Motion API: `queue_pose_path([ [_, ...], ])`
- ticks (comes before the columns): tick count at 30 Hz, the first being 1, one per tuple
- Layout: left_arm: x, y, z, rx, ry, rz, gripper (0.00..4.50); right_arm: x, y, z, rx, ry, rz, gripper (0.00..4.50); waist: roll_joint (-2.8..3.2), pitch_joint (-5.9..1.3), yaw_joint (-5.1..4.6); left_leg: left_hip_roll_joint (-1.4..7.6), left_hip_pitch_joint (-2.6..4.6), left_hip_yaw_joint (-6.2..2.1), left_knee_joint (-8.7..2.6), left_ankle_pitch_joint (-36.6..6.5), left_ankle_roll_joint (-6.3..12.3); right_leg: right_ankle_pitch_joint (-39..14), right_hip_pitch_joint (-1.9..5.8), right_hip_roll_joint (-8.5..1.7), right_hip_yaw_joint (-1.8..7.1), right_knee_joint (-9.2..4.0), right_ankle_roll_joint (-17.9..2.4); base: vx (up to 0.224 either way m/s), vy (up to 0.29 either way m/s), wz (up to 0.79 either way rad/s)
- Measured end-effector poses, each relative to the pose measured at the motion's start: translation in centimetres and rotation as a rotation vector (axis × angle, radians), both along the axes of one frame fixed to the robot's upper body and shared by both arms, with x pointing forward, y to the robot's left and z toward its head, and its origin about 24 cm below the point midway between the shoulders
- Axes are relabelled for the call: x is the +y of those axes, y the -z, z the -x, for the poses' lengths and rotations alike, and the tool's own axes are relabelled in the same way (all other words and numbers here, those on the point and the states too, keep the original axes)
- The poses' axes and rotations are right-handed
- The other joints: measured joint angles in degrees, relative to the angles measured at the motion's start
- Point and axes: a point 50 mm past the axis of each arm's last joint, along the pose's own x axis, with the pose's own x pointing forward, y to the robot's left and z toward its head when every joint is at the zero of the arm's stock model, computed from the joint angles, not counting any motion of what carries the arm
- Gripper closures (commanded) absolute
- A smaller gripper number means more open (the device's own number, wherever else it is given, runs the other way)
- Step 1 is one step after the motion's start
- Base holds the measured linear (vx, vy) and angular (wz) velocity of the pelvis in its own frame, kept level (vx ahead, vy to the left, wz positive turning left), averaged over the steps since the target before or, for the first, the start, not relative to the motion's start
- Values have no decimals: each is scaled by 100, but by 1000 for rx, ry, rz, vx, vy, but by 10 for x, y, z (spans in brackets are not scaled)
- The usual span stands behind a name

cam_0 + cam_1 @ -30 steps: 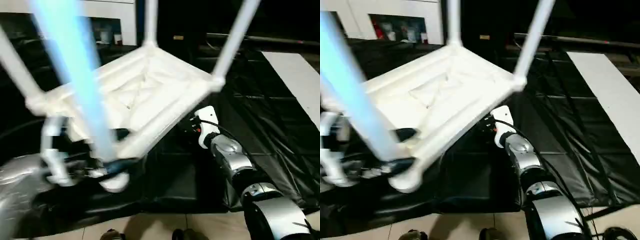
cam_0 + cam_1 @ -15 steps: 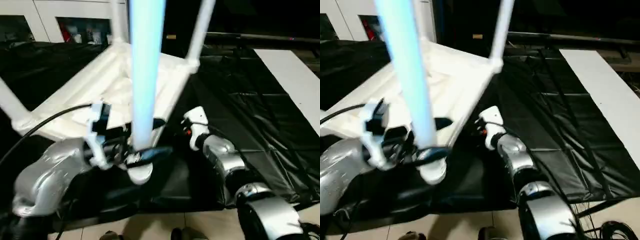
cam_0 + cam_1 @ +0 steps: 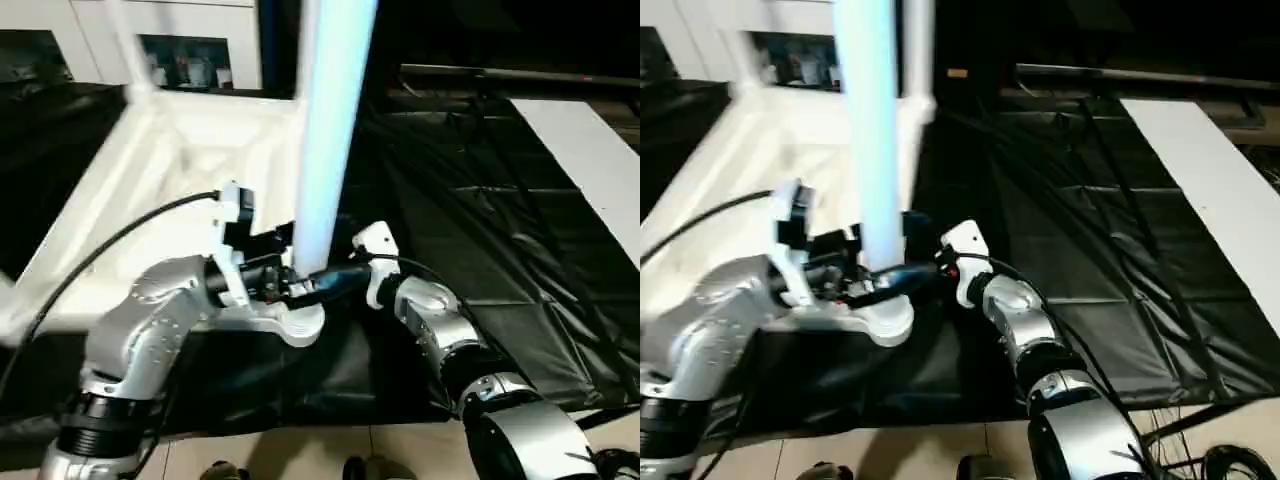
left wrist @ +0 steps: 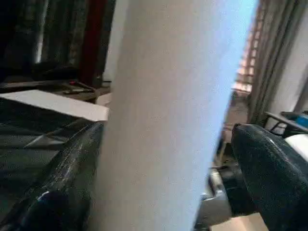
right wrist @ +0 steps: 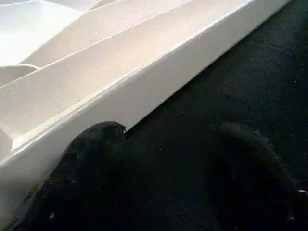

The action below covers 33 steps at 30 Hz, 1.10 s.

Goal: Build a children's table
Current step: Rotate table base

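Note:
The children's table lies upside down on the black mat, its white ribbed tabletop (image 3: pixel 170 170) at the left. A white leg (image 3: pixel 330 130) rises from the near corner socket (image 3: pixel 300 325). My left gripper (image 4: pixel 163 192) is open and straddles this leg's base; one finger (image 4: pixel 67 187) lies against the leg, the other (image 4: pixel 269 168) stands a little off it. My right gripper (image 5: pixel 173 159) is open low beside the tabletop's side rim (image 5: pixel 159 72), one finger (image 5: pixel 91 159) at the rim, the other over the mat. Another leg (image 3: pixel 915 50) stands at the far corner.
The black mat (image 3: pixel 480 200) covers the work table to the right. A flat white board (image 3: pixel 590 150) lies at the far right. A white cabinet with glass doors (image 3: pixel 180 50) stands behind. Tiled floor (image 3: pixel 300 450) shows at the near edge.
The table has swung round to the left, and its near leg now stands upright in front of me. My left arm came along with the leg's base. The right gripper stayed by the rim.

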Motion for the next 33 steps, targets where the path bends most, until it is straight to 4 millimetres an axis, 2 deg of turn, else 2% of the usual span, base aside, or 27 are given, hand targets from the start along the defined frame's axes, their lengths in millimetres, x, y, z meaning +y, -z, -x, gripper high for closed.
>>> queue_pose_path([
  [5,-3,12,-20,-51,-157,-164,9,-4,-2,-2,-48,40,34,64,9,-4,3,0,0,-2,0,0,0,0,1,0,-3,1,0,0,0,0],
  [7,-4,21,-26,-74,-203,-311,9,-8,-4,-5,-63,80,50,64,15,-7,2,1,0,-3,0,0,0,0,1,0,-5,1,0,0,0,0],
  [10,4,36,-30,-82,-244,-443,9,-23,-8,-11,-77,137,53,64,23,-11,3,-2,1,-3,2,1,0,1,2,-1,-2,3,-1,0,0,0],
  [14,15,46,-28,-51,-259,-443,9,-52,-17,-18,-107,211,54,64,23,-11,29,-1,-1,-3,7,1,0,2,1,-1,-3,6,-2,0,0,0],
  [18,17,38,-31,-49,-296,-361,9,-57,-20,-18,-118,207,52,64,23,-11,13,-1,1,-3,10,1,0,2,1,0,-3,14,-3,0,0,0],
  [21,29,35,-26,-74,-286,-401,9,-64,-24,-19,-140,191,60,64,26,-12,13,1,0,-6,9,1,0,2,-1,1,-5,17,-3,0,0,0],
  [24,44,41,-18,-59,-245,-440,9,-66,-28,-14,-170,99,70,64,22,-15,18,1,0,-6,12,0,0,2,2,1,-5,14,-3,0,0,0],
  [27,67,49,-9,-23,-199,-517,9,-75,-16,0,-127,-11,121,64,21,-15,49,1,-7,-7,13,0,1,0,-1,-1,-6,7,-2,0,0,0],
  [28,70,49,-8,-19,-184,-522,36,-78,-12,5,-100,-44,136,64,21,-15,89,0,-10,-6,15,0,1,1,1,-5,-7,4,-3,0,0,0],
  [30,70,49,-8,-14,-167,-522,36,-77,-11,8,-83,-96,148,64,22,-14,116,0,-9,-4,21,0,2,2,2,-8,-4,5,-5,0,0,0],
  [33,69,51,-7,-6,-149,-550,76,-76,-18,10,-100,-160,174,64,21,-15,142,3,-2,-4,25,1,2,3,9,-8,-3,10,-6,0,0,0],
])
